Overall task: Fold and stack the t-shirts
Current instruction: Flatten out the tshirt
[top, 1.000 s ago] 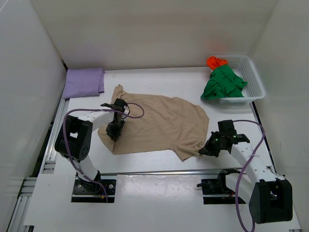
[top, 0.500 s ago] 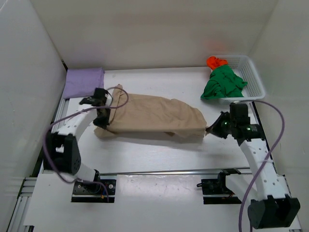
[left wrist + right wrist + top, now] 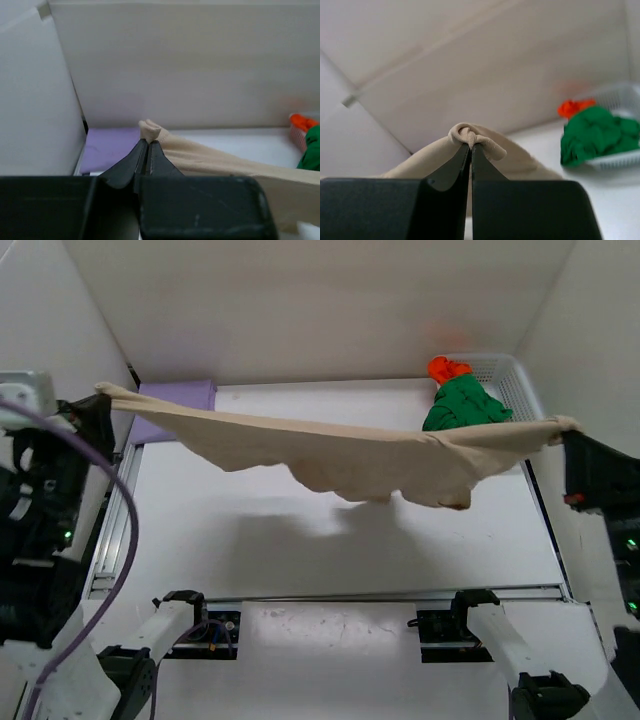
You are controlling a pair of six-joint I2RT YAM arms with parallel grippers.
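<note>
Shirts first, and the count is four: one beige t-shirt point(image 3: 360, 455), one lilac t-shirt point(image 3: 175, 400), one green t-shirt point(image 3: 462, 405) and one orange-red t-shirt point(image 3: 447, 368), a single shirt in each colour. Baskets, just the one, a white mesh basket point(image 3: 515, 380). Grippers, two: the left gripper point(image 3: 148, 150) and the right gripper point(image 3: 470, 150), each showing two black fingers, so that's four fingers in total. Down at the near edge, two mounts: the left arm base point(image 3: 190, 615) and the right arm base point(image 3: 465, 615). One purple cable point(image 3: 120, 540) is in sight, over on the left. And one white table point(image 3: 300, 540) under it all.
</note>
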